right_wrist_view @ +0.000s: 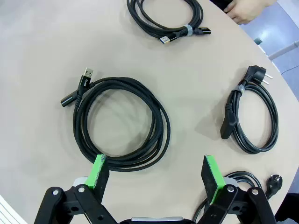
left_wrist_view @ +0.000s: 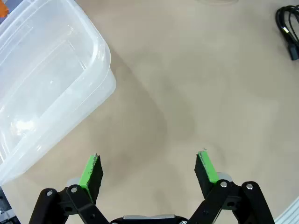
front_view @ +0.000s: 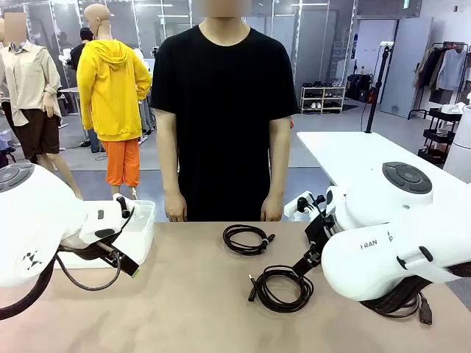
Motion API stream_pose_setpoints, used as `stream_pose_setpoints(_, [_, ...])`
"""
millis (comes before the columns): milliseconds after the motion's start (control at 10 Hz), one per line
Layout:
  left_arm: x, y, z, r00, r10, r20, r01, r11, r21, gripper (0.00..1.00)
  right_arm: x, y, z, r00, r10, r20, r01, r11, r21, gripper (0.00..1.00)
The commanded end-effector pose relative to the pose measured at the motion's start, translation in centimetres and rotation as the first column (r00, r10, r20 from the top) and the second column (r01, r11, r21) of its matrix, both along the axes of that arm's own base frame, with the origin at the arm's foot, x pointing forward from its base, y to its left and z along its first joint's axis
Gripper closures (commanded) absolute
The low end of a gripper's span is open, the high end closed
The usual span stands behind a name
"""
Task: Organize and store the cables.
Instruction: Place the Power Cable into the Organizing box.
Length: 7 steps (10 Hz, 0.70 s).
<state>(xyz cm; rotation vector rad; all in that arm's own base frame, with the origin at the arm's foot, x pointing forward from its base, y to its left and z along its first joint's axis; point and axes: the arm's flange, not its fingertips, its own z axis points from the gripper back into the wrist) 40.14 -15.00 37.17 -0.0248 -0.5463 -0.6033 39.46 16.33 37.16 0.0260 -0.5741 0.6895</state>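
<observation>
Several cables lie coiled on the tan table. My right gripper [right_wrist_view: 154, 171] hangs open just above the near rim of a coil with USB plugs [right_wrist_view: 121, 123], touching nothing. Another USB coil [right_wrist_view: 163, 18] lies farther off, and a power cord coil [right_wrist_view: 254, 116] lies to the side. In the front view these are the far coil [front_view: 246, 239] and the near coil [front_view: 282, 287], with my right gripper [front_view: 309, 250] over the near one. My left gripper [left_wrist_view: 148, 168] is open and empty over bare table, beside a clear plastic container [left_wrist_view: 46, 84].
The container [front_view: 143, 228] stands at the table's left, behind my left gripper [front_view: 121, 257]. A person in a black shirt stands at the far edge, one hand [right_wrist_view: 243, 11] near the farthest coil. A further cord [right_wrist_view: 243, 179] lies by the table's right edge.
</observation>
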Motion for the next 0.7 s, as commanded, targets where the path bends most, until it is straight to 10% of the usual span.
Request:
stream_pose_setpoints(0, [-0.01, -0.02, 0.0, 1.0, 0.0, 0.0, 0.0, 1.0, 0.0, 0.0, 0.0, 0.0, 0.0, 1.0, 0.0, 0.0, 0.0, 1.0, 0.0, 0.0])
stream_pose_setpoints(600, [-0.01, -0.02, 0.0, 1.0, 0.0, 0.0, 0.0, 1.0, 0.0, 0.0, 0.0, 0.0, 0.0, 1.0, 0.0, 0.0, 0.0, 1.0, 0.0, 0.0])
